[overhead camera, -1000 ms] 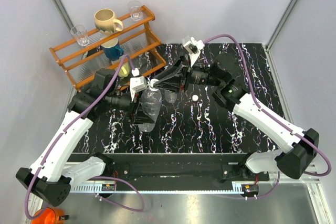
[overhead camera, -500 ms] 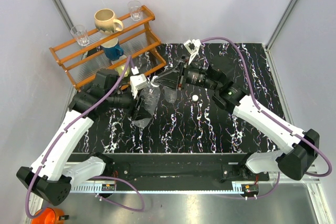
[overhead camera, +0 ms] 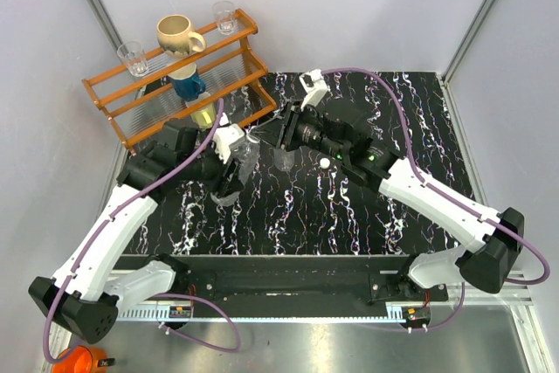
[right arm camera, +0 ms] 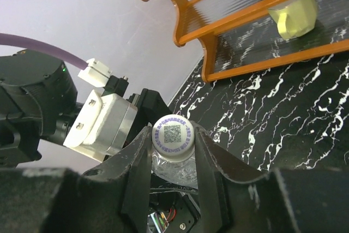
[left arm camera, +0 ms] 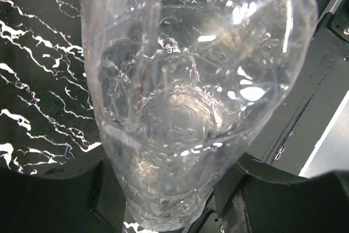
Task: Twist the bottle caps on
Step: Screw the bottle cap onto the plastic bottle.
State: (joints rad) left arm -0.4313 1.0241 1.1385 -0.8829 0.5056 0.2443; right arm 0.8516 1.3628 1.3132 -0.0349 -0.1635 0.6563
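From above, the two arms meet over the far-left part of the black marbled table (overhead camera: 410, 111). The left gripper (overhead camera: 229, 174) grips the body of a clear bottle (overhead camera: 244, 155), which is tilted with its neck pointing right and far, towards the right gripper (overhead camera: 267, 134). That view is too small to show either grip closely.

The left wrist view fills that gap for one side. The bottle (left arm camera: 191, 80) takes up nearly the whole picture, crinkled and colourless, and the left gripper (left arm camera: 169, 205) has its dark fingers (left arm camera: 106, 189) pressed against both sides of the body - closed partway, clamped on the plastic.

The right wrist view shows the other end. A white cap (right arm camera: 173, 137) with a small purple printed code on top sits on the bottle neck (right arm camera: 175, 168). The right gripper (right arm camera: 172, 141) is closed on it, with a black finger (right arm camera: 136, 173) touching each side. Behind it is the left gripper's white housing (right arm camera: 103, 121), and further back an orange rack (right arm camera: 240, 28) holding a yellow cup (right arm camera: 294, 12).

Only the overhead view shows the loose cap (overhead camera: 324, 163), which lies on the table just on the near side of the right gripper and touches nothing. Between it and the held bottle is a faint clear shape, seemingly the second bottle (overhead camera: 284, 160) - too indistinct to tell more.
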